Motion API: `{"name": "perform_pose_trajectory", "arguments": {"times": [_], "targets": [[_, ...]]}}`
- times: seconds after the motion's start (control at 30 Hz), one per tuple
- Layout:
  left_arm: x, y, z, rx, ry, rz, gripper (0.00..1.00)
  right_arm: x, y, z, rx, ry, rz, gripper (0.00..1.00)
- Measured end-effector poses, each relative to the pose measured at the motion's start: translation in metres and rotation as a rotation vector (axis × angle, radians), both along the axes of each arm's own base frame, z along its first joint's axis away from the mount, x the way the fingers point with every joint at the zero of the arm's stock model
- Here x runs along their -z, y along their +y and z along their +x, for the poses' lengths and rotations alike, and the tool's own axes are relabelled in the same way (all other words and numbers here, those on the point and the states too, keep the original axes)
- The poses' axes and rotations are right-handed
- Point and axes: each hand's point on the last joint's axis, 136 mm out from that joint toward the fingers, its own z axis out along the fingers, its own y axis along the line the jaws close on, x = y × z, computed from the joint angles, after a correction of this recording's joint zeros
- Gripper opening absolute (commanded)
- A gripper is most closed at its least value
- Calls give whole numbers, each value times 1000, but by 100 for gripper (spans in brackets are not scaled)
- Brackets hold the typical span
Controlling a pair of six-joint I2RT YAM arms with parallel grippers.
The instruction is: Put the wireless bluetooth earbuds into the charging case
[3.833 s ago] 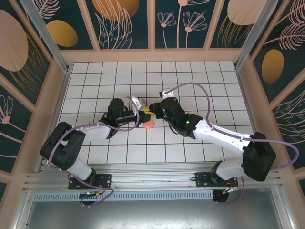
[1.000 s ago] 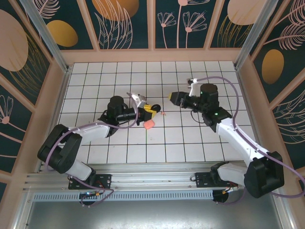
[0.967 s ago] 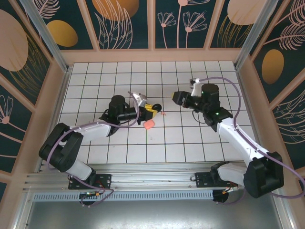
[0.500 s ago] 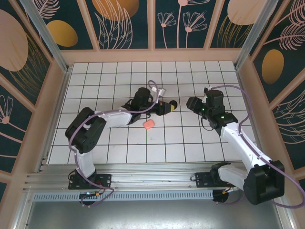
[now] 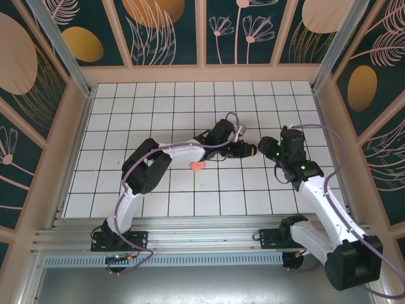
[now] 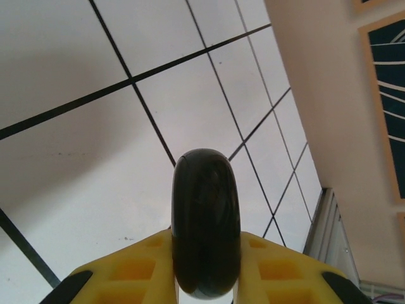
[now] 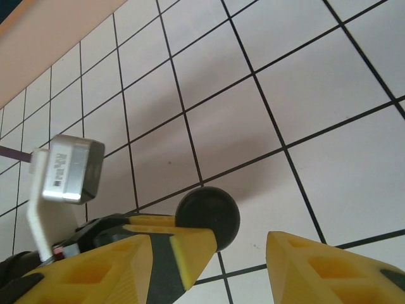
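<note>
A salmon-pink object lies on the white grid table (image 5: pixel 158 107), below the left forearm and apart from both grippers. My left gripper (image 5: pixel 244 150) reaches far to the right and is shut on the flat black round charging case. In the left wrist view the case (image 6: pixel 205 215) stands edge-on between the yellow fingers (image 6: pixel 126 272). My right gripper (image 5: pixel 266 147) faces it, open, with nothing between its fingertips (image 7: pixel 316 259). The case (image 7: pixel 212 212) sits just past the right gripper's left fingertip. The earbuds are out of view.
Wooden walls with patterned panels (image 5: pixel 202 31) enclose the table on three sides. An aluminium rail (image 5: pixel 202 244) runs along the near edge by the arm bases. The left arm's silver wrist camera box (image 7: pixel 69 168) hangs close to my right gripper.
The left arm has swung right with the black case, away from the salmon-pink object, up to the right gripper. The right gripper drew back to the right. The salmon-pink object has not moved.
</note>
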Motion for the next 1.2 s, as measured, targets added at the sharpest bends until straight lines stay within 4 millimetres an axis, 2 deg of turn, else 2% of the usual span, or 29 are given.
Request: {"name": "perform_pose_trajectory", "arguments": {"times": [0.23,0.4,0.73,0.9,0.97,1.03,1.2], "targets": [[25,3,-5,-23,55,70,27,-5,-8,-4,23,-18,5,51],[37,8,-5,-38,72,108,34,-4,-7,-4,18,-14,9,51],[43,11,0,-59,65,162,47,-4,-4,-5,2,-11,21,51],[50,22,5,-81,29,238,50,-2,-4,-6,0,-3,21,51],[48,29,5,-89,14,267,50,-1,-3,-7,-5,3,22,52],[36,35,6,-101,-16,283,52,-1,-1,-8,-17,7,26,52],[-16,61,5,-152,-110,282,57,3,8,-6,-63,39,34,52]]}}
